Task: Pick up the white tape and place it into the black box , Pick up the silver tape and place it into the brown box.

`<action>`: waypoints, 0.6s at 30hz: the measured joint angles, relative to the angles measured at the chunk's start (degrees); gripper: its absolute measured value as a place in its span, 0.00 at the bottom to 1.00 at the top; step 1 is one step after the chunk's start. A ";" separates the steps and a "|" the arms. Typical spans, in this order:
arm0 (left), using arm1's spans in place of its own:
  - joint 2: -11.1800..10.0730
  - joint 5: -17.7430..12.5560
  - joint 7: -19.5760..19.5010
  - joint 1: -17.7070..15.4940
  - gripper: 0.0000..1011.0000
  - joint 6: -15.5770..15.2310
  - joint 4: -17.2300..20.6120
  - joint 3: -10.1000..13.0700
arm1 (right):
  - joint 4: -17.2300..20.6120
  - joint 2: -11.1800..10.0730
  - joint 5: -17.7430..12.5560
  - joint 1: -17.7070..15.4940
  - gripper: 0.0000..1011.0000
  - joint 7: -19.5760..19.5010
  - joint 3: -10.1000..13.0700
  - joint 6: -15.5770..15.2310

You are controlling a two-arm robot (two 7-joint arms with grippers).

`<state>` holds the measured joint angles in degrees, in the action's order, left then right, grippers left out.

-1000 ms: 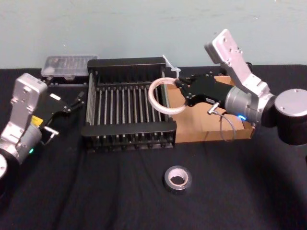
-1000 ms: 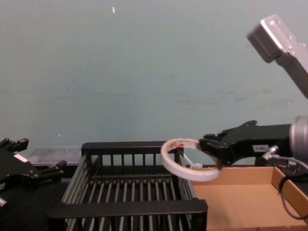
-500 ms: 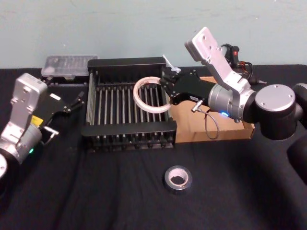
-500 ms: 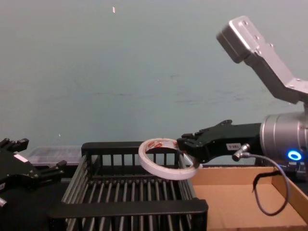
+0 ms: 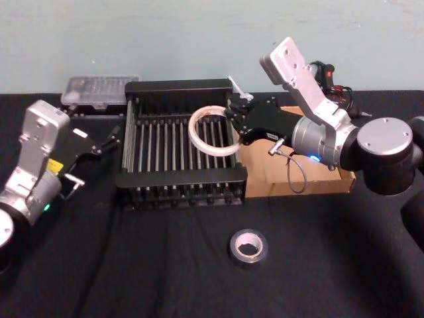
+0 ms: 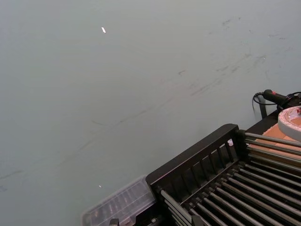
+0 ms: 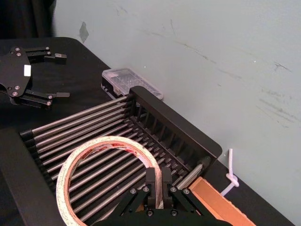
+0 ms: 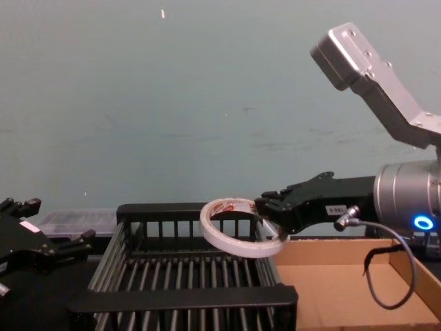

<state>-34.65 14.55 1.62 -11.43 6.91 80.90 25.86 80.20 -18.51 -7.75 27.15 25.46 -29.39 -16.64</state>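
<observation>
Head view: right claw [image 5: 232,121] pinches the white tape [image 5: 211,131] at the ring's 3 o'clock edge, over the black box [image 5: 179,150]. Brown box [image 5: 311,185] at the box's 3 o'clock. Silver tape [image 5: 247,246] lies on the bench [image 5: 132,265]. Left claw [image 5: 106,140] open.

Right wrist view: the ring [image 7: 106,176] hangs above the bars.

The surface [image 5: 165,278] in front of me is covered in black cloth and runs back to a pale wall. The black box [image 5: 182,179] sits on it toward the back, near the middle, with the brown box [image 5: 318,189] touching its right side. A clear plastic case [image 5: 98,89] lies at the back wall, just beside the black box's far left corner. The silver tape [image 5: 247,246] lies flat, nearer to me, well apart from both boxes.
</observation>
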 joint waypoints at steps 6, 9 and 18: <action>0.00 0.00 0.00 0.00 0.99 0.00 0.00 0.00 | 0.07 -0.06 -0.05 -0.04 0.22 0.01 0.04 -0.02; 0.00 0.00 0.00 0.00 0.99 0.00 0.00 0.00 | 0.10 -0.08 -0.08 -0.06 0.30 0.03 0.06 -0.02; 0.00 0.00 0.00 0.00 0.99 0.00 0.00 0.00 | 0.15 -0.12 -0.13 -0.11 0.59 0.06 0.07 -0.02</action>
<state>-34.65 14.55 1.62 -11.43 6.91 80.90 25.87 80.35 -18.63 -7.88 27.04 25.52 -29.32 -16.66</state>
